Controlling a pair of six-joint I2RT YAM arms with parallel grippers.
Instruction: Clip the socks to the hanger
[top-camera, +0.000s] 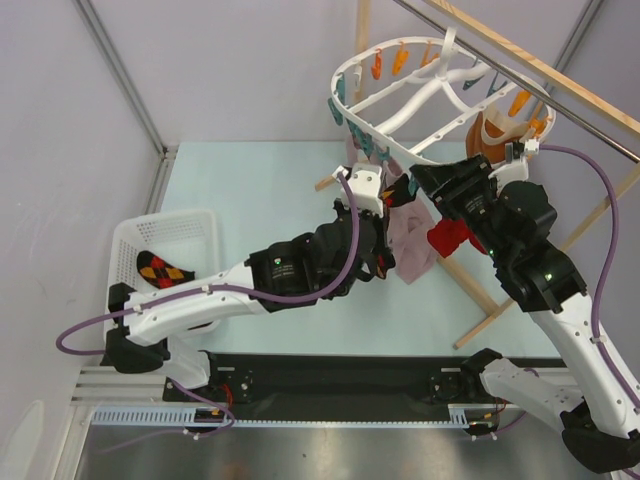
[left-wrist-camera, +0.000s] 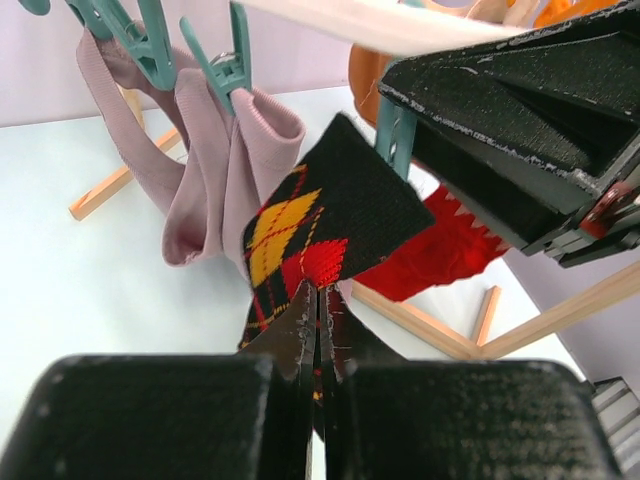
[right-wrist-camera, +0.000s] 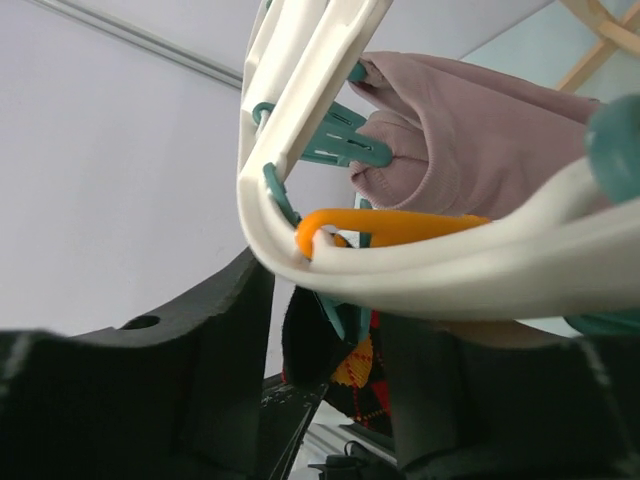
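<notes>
My left gripper is shut on a black argyle sock and holds it up under the white ring hanger. The sock's top edge meets a teal clip. My right gripper has its fingers close on either side of that clip, and the sock shows just below. In the top view both grippers, left and right, meet at the ring's near rim. The second sock lies in the white basket.
A mauve-pink cloth hangs from teal clips beside the sock. A red cloth and an orange-brown garment hang nearby. Wooden rack poles and legs stand at the right.
</notes>
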